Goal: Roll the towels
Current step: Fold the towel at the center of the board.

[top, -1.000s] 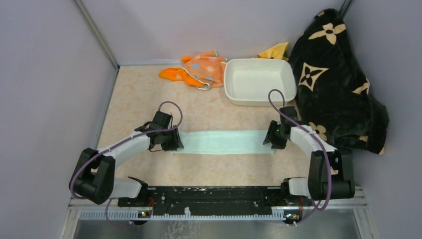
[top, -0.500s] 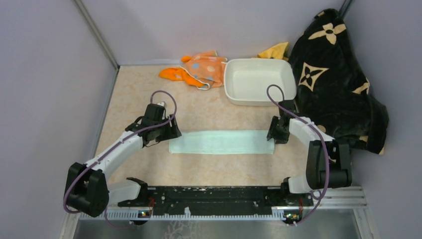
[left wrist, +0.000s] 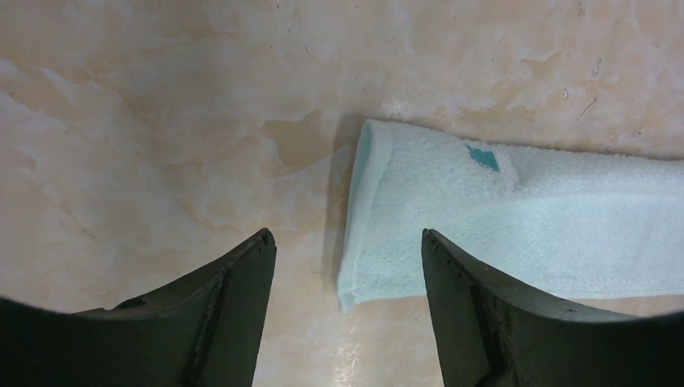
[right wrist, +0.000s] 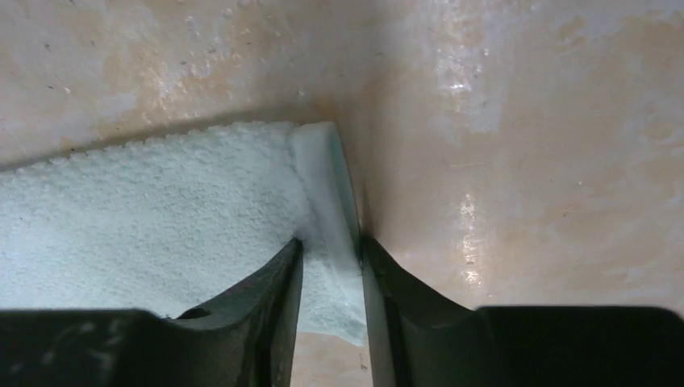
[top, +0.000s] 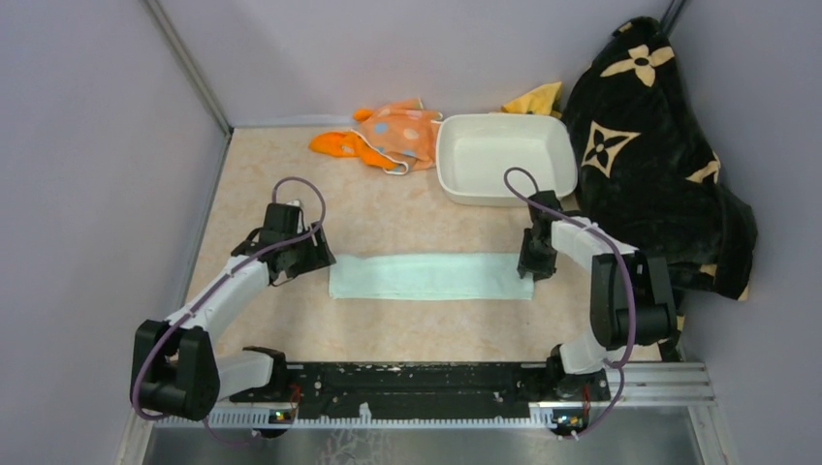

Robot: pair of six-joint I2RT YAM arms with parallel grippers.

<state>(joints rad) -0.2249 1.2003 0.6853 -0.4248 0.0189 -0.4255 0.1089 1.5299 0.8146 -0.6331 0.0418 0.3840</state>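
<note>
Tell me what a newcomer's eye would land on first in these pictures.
First, the pale mint green towel, folded into a long strip across the middle of the table. The right gripper pinches its right end, and the left gripper is open near its left end. Next, the big black blanket with tan flowers, heaped against the right wall beside a white dish at the far edge.

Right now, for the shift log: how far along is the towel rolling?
Done: the pale mint green towel lies folded in a flat strip. In hand: the right jaws pinch one end; the left jaws stand open beside the other. Left: all rolling, including the bright orange cloth and polka-dot striped cloth.
</note>
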